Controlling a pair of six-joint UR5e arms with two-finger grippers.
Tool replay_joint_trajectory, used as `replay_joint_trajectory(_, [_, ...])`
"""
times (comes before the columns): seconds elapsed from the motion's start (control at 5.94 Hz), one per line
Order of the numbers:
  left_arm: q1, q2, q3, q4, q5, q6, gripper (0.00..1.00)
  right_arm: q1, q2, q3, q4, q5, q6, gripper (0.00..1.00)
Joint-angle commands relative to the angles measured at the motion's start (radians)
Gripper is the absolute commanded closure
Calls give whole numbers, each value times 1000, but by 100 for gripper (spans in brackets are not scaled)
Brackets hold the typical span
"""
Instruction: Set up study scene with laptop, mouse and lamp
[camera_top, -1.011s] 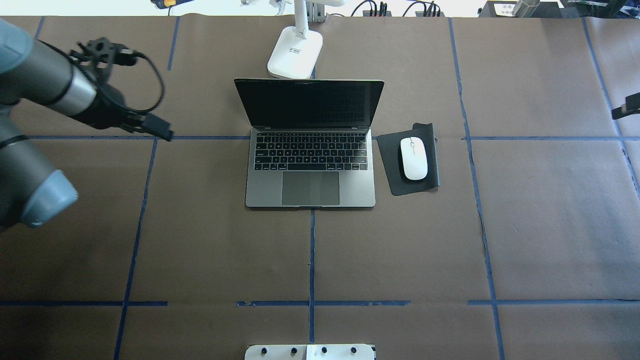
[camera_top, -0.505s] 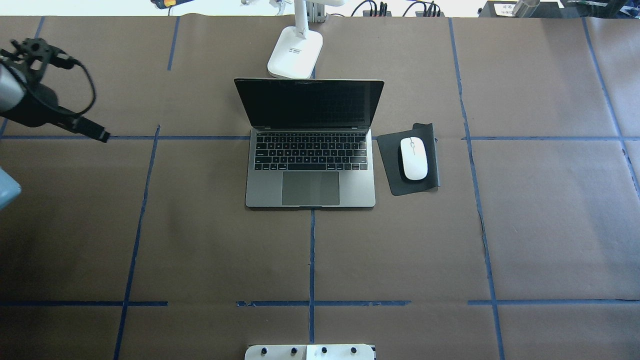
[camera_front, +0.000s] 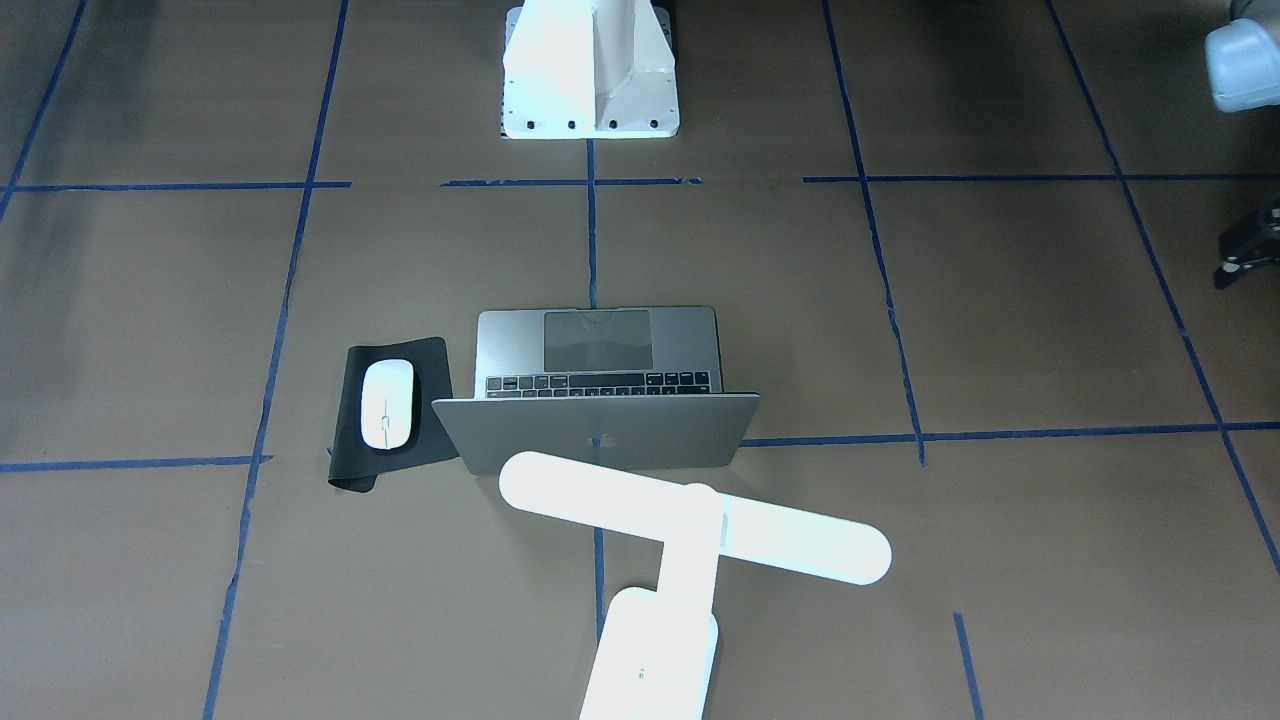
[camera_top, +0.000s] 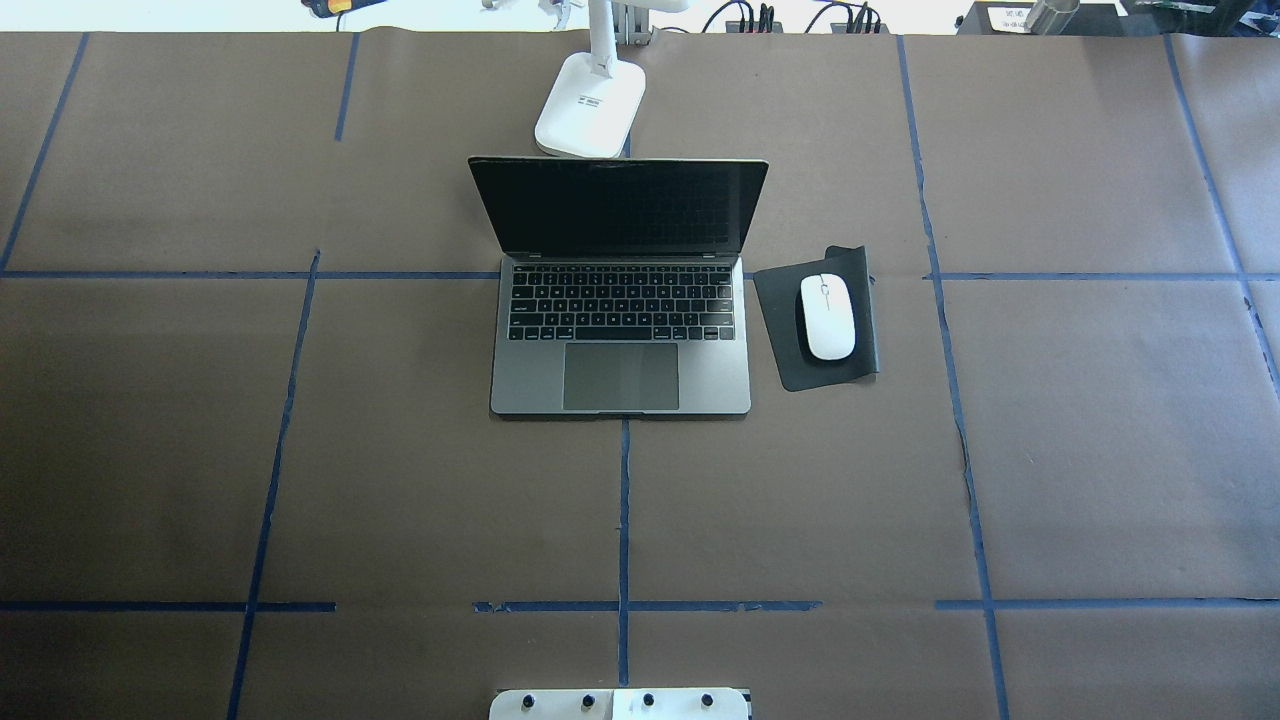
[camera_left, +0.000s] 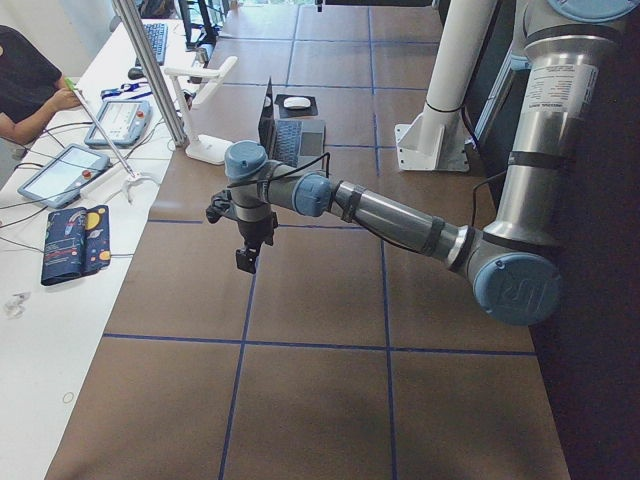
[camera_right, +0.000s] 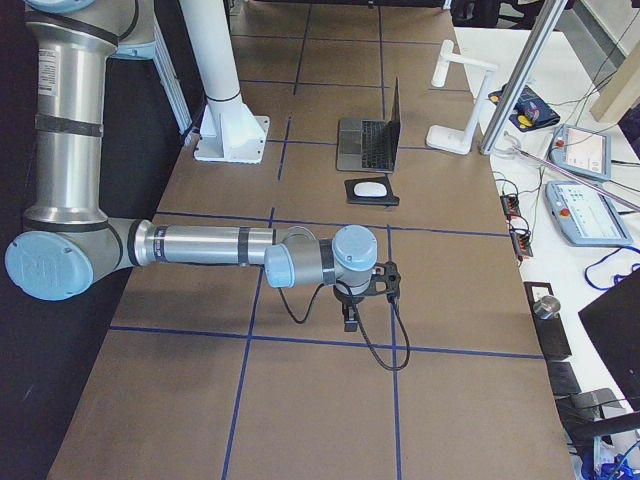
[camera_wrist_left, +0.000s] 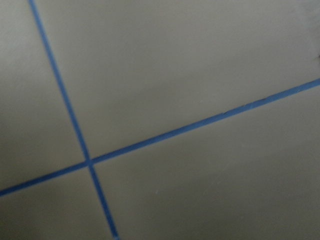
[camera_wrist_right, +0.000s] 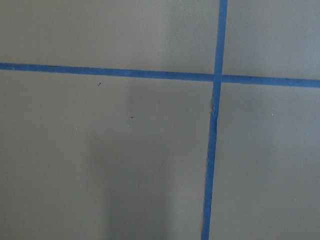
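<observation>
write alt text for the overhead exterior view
An open laptop with a dark screen sits mid-table, a white mouse on a black mat to its right and a white lamp base behind it. No robot arm shows.

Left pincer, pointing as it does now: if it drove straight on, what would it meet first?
The left pincer points roughly straight down, so it would likely meet the paper-covered table first, near a blue tape crossing. Its wrist view shows nothing else in that line.
</observation>
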Motion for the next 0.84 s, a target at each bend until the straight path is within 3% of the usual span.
replay_joint_trajectory(0.0, [-114,-10,196,29,-112,191,0,1,-54,56,-1,11,-2,0])
replay_joint_trajectory(0.34, [-117,34,217,36,-108,191,0,11,-92,87,1,21,-2,0])
replay_joint_trajectory(0.67, [-119,69,211,21,-111,44,0,12,-97,84,1,21,-2,0])
